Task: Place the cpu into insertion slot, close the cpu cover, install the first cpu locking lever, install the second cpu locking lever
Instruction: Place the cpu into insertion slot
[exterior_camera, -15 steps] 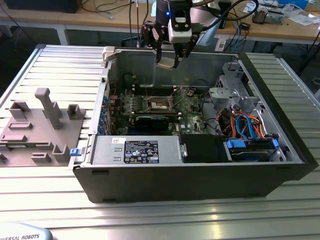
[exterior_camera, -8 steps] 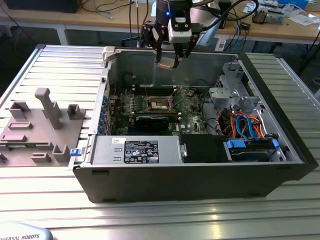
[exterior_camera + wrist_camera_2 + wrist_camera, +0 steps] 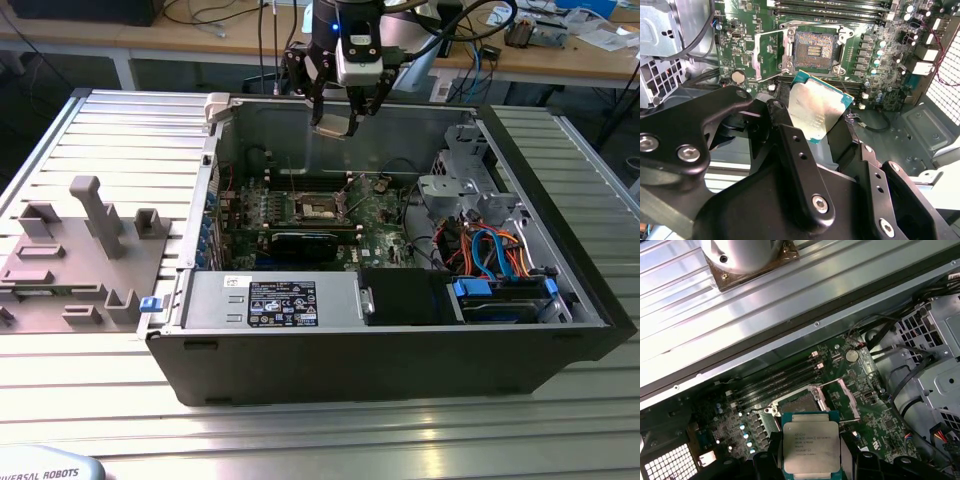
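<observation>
While aloft, cpu (image 3: 811, 448) between jaws.

The arm (image 3: 345, 25) enters at the upper centre of the exterior view, wrist pointing down; its gripper (image 3: 338, 120) hangs in the air, jaws closed on the cpu (image 3: 333, 128); black fingers (image 3: 800, 165) flank the chip in both wrist views.

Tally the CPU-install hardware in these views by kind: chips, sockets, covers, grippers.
gripper: 1, shut on the chip above the board
cpu: 1, held in the gripper, not yet seated
insertion slot: 1, empty
cpu cover: 1, swung open beside the slot
Total: 4
</observation>
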You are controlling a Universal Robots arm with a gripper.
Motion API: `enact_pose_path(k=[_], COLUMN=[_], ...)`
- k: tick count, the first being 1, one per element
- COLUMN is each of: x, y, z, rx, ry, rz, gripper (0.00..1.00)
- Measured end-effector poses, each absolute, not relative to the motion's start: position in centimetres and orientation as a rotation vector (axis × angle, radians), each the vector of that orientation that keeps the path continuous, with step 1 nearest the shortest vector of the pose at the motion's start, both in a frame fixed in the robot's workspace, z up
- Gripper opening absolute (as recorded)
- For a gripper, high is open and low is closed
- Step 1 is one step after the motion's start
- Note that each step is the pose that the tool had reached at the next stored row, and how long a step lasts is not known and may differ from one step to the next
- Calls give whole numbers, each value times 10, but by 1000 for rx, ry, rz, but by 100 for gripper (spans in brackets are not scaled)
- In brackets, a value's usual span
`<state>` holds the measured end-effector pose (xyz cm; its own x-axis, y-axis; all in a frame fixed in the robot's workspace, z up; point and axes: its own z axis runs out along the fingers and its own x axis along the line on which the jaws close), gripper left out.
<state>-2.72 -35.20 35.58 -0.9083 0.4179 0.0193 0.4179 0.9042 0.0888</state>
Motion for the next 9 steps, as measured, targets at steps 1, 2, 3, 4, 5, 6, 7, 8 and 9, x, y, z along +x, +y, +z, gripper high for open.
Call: enact_pose_path(k=[1,2,3,4,5,6,7,8,9], x=[-27,-27,-27,-27,-27,-27,-27,-27,-27], y=[-352,-352,-352,-352,-352,-352,-352,-352,-352], z=[356,356,356,356,356,356,356,356,356], rx=[674,675,675,676,677,678,679,680,680], ry=[3065,3065,3065,3064,3064,3064,3064,3064,3063], rz=[143,143,143,143,143,143,143,143,143], gripper=[55,55,55,55,55,55,55,55,55])
